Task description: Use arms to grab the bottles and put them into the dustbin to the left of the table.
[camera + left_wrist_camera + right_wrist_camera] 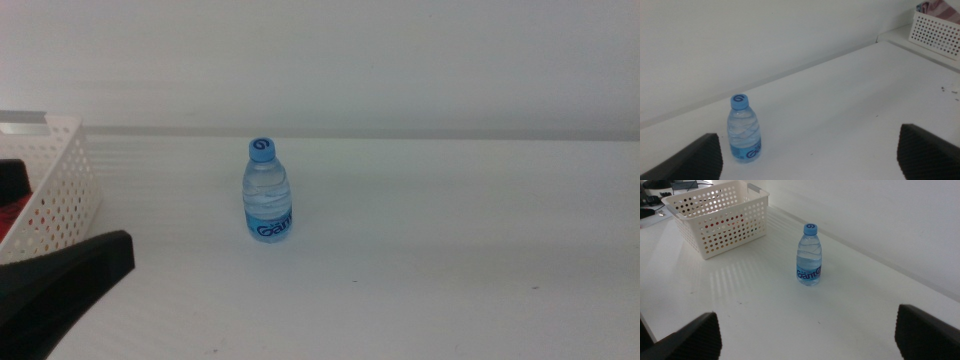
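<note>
Currently upright on counter [450, 250]: water bottle [267, 192], well right of dustbin [55, 180]. Left gripper [810, 152] and right gripper [807, 332] spread wide, empty, apart from bottle.

Open table [450, 260] surrounds the upright water bottle [267, 192]; dustbin [62, 190] stands well apart.

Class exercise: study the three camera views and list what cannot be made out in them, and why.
- Dustbin contents: middle view, the left edge cuts it; right wrist view shows only red through the holes.
- Bottle label: too small to read fully.
- Right gripper: absent from middle view.
- Left gripper: only jaw tips show.
</note>
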You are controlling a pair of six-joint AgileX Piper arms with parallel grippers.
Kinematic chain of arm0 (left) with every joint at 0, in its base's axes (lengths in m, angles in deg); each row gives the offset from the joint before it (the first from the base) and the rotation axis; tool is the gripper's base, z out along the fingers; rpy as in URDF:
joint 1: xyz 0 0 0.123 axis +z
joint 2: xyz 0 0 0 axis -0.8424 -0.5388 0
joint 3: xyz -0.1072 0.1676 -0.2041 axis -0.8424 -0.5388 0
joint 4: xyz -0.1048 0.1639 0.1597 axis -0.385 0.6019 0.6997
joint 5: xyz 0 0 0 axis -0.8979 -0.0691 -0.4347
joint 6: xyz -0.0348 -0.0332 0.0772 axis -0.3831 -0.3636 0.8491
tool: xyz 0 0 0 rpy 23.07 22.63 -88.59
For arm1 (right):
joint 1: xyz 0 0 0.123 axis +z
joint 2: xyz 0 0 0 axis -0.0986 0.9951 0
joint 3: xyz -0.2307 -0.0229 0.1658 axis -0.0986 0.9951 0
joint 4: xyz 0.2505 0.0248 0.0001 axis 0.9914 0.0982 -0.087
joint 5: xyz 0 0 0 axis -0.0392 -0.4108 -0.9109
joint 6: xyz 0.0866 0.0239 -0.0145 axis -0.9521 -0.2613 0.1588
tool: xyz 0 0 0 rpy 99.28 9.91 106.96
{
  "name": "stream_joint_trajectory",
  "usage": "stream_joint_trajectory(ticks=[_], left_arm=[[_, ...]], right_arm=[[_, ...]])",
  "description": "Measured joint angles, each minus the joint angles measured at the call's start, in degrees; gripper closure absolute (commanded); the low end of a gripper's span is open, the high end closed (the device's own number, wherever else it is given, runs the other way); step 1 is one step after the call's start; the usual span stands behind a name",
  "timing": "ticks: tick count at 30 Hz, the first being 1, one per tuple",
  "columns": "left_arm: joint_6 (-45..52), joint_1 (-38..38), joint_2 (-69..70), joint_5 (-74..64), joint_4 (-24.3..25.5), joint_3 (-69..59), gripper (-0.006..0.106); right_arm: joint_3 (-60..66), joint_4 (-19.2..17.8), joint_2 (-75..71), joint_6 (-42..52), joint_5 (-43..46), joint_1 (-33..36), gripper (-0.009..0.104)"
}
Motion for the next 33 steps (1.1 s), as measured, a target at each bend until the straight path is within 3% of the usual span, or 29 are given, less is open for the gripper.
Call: stream_joint_trajectory(ticks=[8, 13, 24, 33], left_arm=[[0.1, 0.0, 0.0, 1.01, 1.16, 0.0, 0.007], [0.1, 0.0, 0.12, 5.11, 5.28, -2.0, 0.007], [0.1, 0.0, 0.12, 44.96, 6.69, -31.76, 0.007], [2.03, 0.0, 0.12, 50.81, 5.07, -39.32, 0.007]], right_arm=[[0.0, 0.0, 0.0, 0.0, 0.0, 0.0, 0.002], [0.0, 0.0, 0.0, 0.0, 0.0, 0.0, 0.002], [0.0, 0.0, 0.0, 0.0, 0.04, 0.0, 0.002], [0.0, 0.1, 0.0, 0.0, 0.04, 0.0, 0.002]])
